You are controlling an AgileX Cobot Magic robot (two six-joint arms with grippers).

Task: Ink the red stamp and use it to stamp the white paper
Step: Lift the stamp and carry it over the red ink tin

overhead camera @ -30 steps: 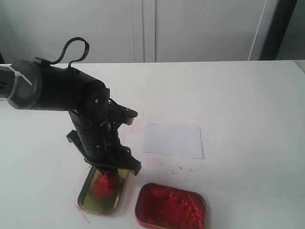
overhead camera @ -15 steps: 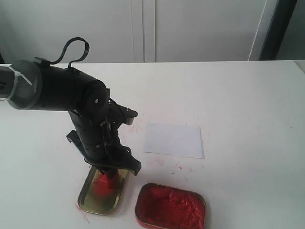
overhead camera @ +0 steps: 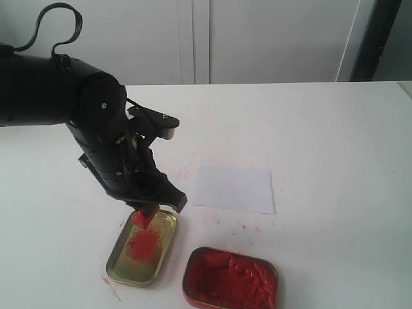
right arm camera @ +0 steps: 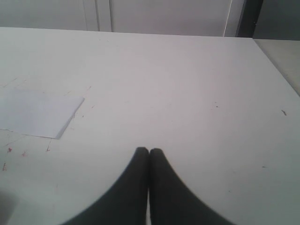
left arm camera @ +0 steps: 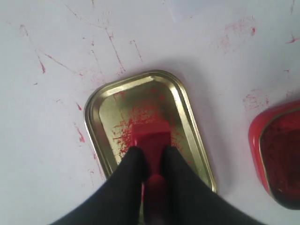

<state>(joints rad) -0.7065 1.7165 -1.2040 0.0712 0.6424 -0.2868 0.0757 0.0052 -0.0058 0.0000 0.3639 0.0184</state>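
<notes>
Left arm: a black jointed arm [overhead camera: 96, 129] is seen reaching down over the left half of the white table [overhead camera: 322, 141].
Left claw: the black left gripper [overhead camera: 150, 207] is pointed downward and is clamped on the stamp; in the left wrist view its two fingers [left arm camera: 133, 161] are pressed against either side of the handle.
Task item, stamp: the small red T-shaped stamp [overhead camera: 145, 217] is held over the far end of the gold tin, base down. In the left wrist view the square base [left arm camera: 150, 133] is seen above the smeared tin floor. Contact with the floor cannot be determined.
Gold tin: a shallow rounded-rectangular gold metal tin [overhead camera: 117, 257] is laid flat near the front edge, with a red smear on its floor.
Table marks: thin red streaks [overhead camera: 109, 288] are noted just beside the gold tin's near corner.
Paste tin: a rounded red tin filled with red paste [overhead camera: 230, 280] is placed just to the right of the gold tin, apart from it.
Task item, paper: the thin white rectangular paper sheet [overhead camera: 235, 188] is laid flat beyond the paste tin, right of the left claw and untouched by it.
Right claw: the black right gripper [right arm camera: 149, 153] is seen only in the right wrist view, its fingertips pressed together with nothing between them, above bare table and well apart from the paper.
</notes>
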